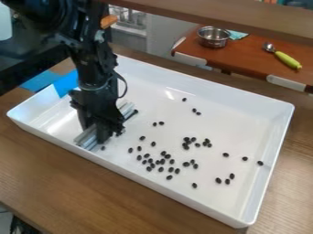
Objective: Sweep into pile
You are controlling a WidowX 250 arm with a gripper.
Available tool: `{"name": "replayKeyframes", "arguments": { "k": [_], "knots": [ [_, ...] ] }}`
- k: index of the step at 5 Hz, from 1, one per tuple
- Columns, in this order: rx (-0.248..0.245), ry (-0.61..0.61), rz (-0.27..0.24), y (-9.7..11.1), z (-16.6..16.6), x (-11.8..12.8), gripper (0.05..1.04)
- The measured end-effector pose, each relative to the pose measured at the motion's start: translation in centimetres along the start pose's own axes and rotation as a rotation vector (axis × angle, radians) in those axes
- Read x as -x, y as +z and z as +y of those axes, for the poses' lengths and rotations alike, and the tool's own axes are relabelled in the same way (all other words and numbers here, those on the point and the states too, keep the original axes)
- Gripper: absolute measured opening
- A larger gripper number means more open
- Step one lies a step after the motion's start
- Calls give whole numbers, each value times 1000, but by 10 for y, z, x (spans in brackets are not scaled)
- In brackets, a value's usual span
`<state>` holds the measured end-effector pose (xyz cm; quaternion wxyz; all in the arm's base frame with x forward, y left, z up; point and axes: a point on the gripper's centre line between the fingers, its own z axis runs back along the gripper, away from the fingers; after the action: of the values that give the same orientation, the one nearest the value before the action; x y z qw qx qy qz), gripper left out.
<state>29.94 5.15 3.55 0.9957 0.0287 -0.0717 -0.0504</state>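
Jaws of the black gripper (105, 132) hang at about 9 to 10 o'clock (taking the tray as the dial, with 12 at the top of the view), over the middle of a grey ridged bar (87, 137). How far apart they stand, and whether they grip the bar, I cannot tell. The bar lies aslant low in the white tray (140, 178), its ends towards 8 and 11 o'clock.

Small black beans (169, 177) lie scattered on the tray's floor. Their biggest group is a loose patch at 6 o'clock (some of them nearly touching), and a tighter bunch lies at 3. One bean lies near 9, just beside the bar. A pair sits at 12 and a few more between 1 and 2. A thin row runs out between 3 and 4, three lie close together at 4, and a lone one is at 5.

Under the tray is a brown wooden bench (73, 183), with blue tape (34, 81) out between 10 and 11. Beyond, a red-brown bench (245, 59) bears a metal pot (213, 38) at 1 and a spoon (286, 59) (green-handled) between 1 and 2.
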Motion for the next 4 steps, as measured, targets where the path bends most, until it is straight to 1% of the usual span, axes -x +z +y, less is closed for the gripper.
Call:
{"name": "replayKeyframes", "arguments": {
  "k": [2, 3, 4],
  "knots": [
    [42, 20, -26, -1, -41, -9, 388],
    [80, 13, -36, 1, -76, -14, 387],
    [109, 22, -41, 1, -96, -16, 387]
  ]
}}
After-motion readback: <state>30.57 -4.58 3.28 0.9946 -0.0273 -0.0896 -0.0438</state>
